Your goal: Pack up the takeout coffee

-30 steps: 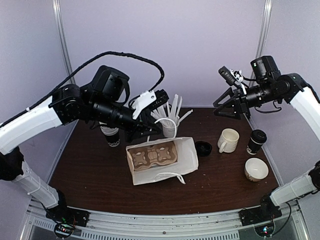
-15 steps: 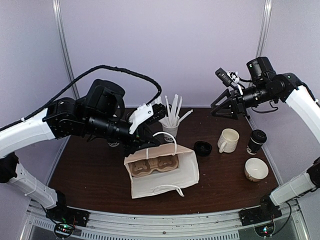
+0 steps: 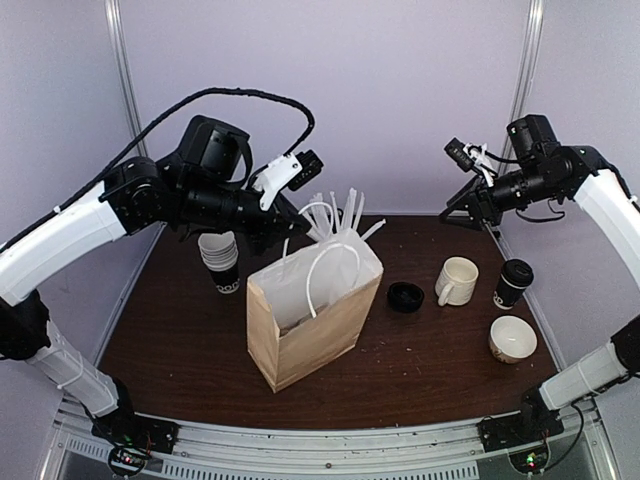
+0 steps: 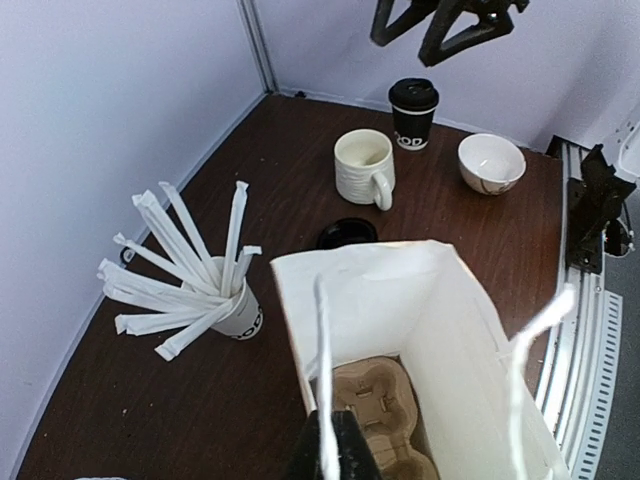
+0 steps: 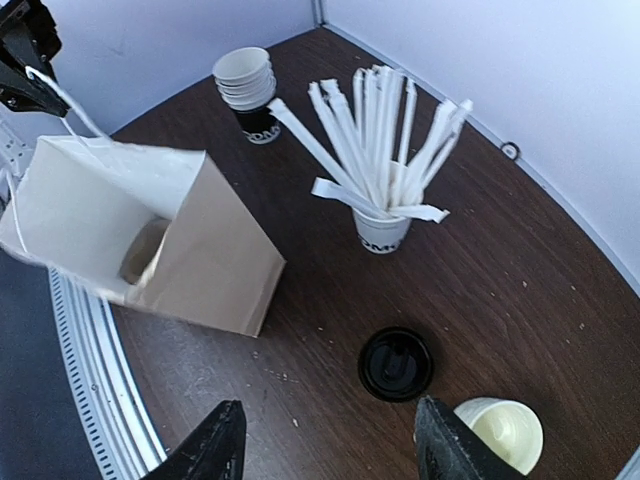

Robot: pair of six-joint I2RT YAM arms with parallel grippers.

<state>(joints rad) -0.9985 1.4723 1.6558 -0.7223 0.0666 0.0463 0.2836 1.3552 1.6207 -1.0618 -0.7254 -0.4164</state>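
The left end effector [image 4: 328, 452] was pinched narrow on one white handle [image 4: 321, 340] of the paper bag [image 3: 310, 320]. The bag stood upright on the bench [image 3: 180, 350] with a cardboard cup carrier [image 4: 375, 415] in its bottom. The takeout coffee [image 3: 513, 282], lid on, stood upright well to the right of the bag, beyond a loose black lid [image 3: 405, 296] and a white mug [image 3: 457, 281]. The right end effector [image 5: 330, 448] hung in the air above and right of the bag, partly open and empty.
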